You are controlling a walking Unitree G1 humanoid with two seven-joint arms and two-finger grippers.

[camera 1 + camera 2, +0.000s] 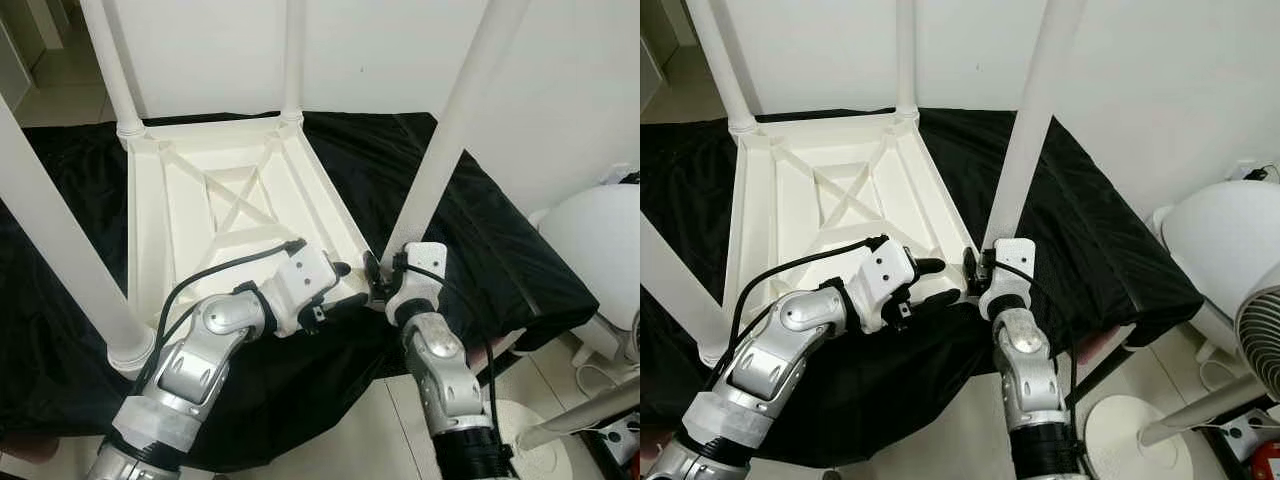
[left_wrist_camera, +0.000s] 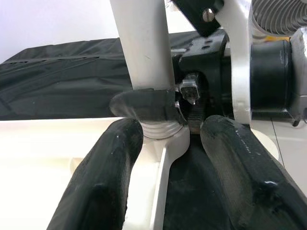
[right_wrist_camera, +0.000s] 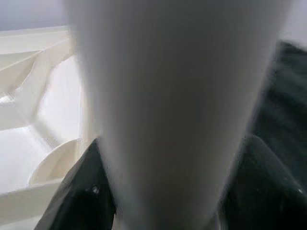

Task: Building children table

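Right pincer [image 1: 372, 272] grips the table leg [image 1: 455, 130]; left pincer [image 1: 345, 285] spread beside, seemingly touching nothing.

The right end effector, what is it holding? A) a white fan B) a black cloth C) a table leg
C: the right end effector is closed around the bottom of the white table leg at the near corner of the upside-down table top.
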